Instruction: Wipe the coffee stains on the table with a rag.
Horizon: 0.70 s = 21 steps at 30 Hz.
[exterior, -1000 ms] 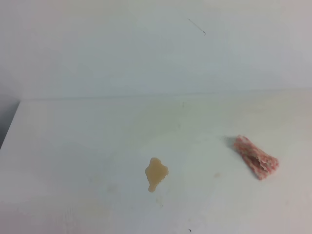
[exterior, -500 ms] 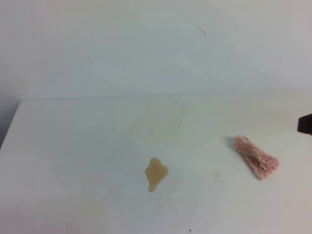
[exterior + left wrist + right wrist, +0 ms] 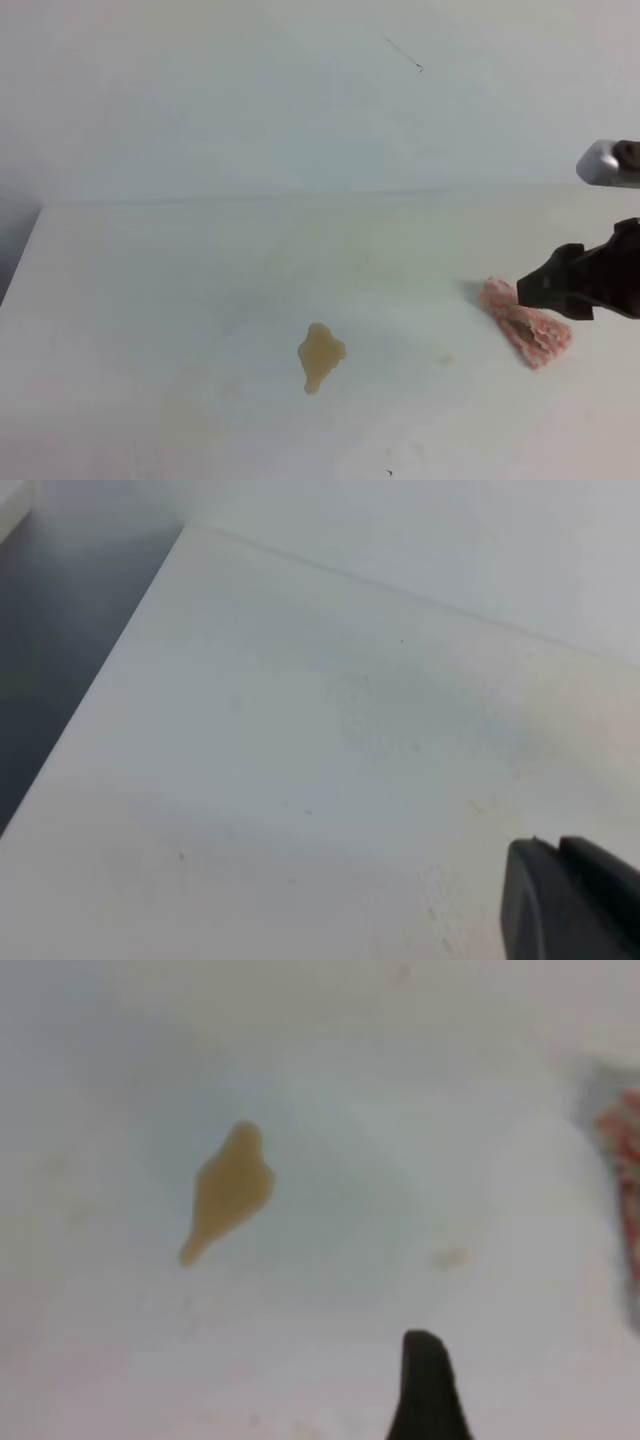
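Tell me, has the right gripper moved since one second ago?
Yes. It was out of the high view then; now the right gripper has come in from the right edge and reaches left over the rag, which lies unmoved.

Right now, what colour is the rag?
Pink and white patterned rag, clearest in the exterior high view.

On the tabletop, the coffee stains lie mid-front; the rag lies well apart, near the right edge, seemingly under the right end effector
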Available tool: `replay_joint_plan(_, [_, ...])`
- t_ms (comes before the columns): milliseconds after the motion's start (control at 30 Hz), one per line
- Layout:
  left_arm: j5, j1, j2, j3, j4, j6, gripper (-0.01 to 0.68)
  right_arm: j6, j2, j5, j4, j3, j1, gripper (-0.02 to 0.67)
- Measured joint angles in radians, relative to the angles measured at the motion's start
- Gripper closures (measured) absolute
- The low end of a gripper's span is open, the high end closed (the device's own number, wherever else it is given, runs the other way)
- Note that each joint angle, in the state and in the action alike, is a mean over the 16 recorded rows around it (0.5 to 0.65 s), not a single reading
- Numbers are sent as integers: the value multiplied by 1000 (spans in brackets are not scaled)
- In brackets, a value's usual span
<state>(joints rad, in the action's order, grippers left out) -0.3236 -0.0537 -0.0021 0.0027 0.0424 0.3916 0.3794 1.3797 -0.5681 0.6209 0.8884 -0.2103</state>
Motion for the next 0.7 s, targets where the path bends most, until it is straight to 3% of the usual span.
replay_joint_plan(367, [-1,0,2,-3,0,0,674,-254,214,66,-325,67,-20,227])
replay_joint_plan(700, [-1,0,2,-3,0,0,674,-285,381,185,-380,93,-20,232])
